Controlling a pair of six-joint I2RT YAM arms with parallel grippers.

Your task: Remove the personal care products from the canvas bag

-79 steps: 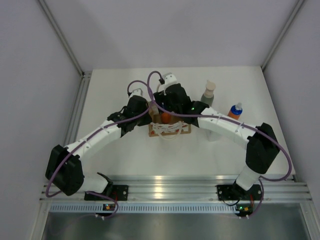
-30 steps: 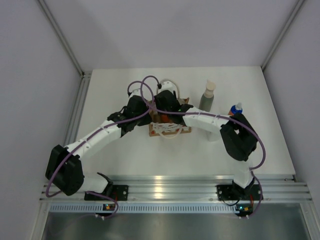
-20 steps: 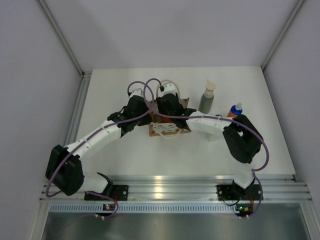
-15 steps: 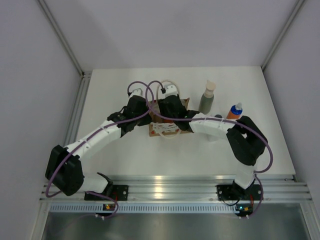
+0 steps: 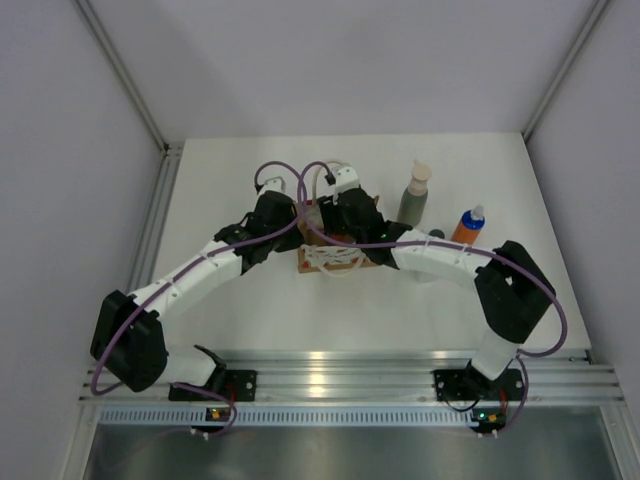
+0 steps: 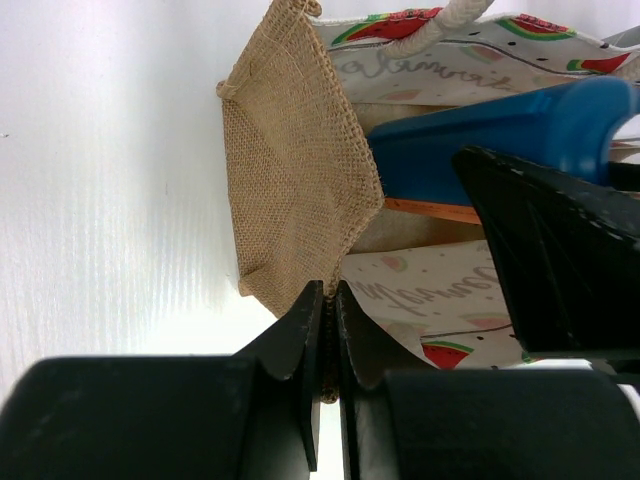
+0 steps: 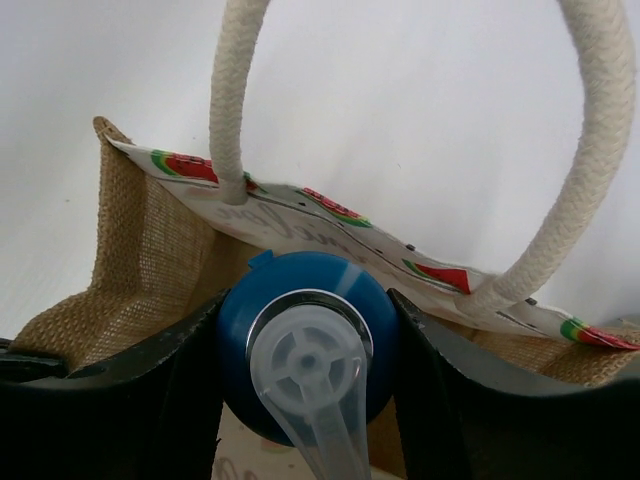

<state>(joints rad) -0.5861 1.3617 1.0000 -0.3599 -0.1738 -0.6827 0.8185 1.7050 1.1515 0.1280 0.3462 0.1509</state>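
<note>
Well, my right hand (image 7: pixel 305 345) is closed around the short blue-and-orange bottle (image 7: pixel 250 330), one finger pressed to each side of its blue shoulder; the bottle sits inside the canvas bag (image 6: pixel 290 190), between the cream printed lining and the burlap wall. My left hand (image 6: pixel 328 292) is shut, its fingertips pinching the bag's burlap edge at one end, so the bag is pinned to the tabletop (image 5: pixel 250 310) while the other hand does the lifting.

What matters for the next move is the bottle's long axis; in the right wrist view its clear cap points straight at the camera, so the axis runs in line with my right hand and out through the bag's mouth. I judge the pull should follow that line, backing away from the far rope handle (image 7: pixel 228 90), which rises from the rim just beyond the bottle and could snag it if I drift that way.

The left wrist view shows the bottle side-on, its blue body and a strip of orange below, which the right wrist view hides. Only the overhead view shows the grey-green pump bottle (image 5: pixel 416 195) and the orange bottle (image 5: pixel 468 222) standing on the tabletop to the right of the bag; the white bottle I cannot find in any view.
</note>
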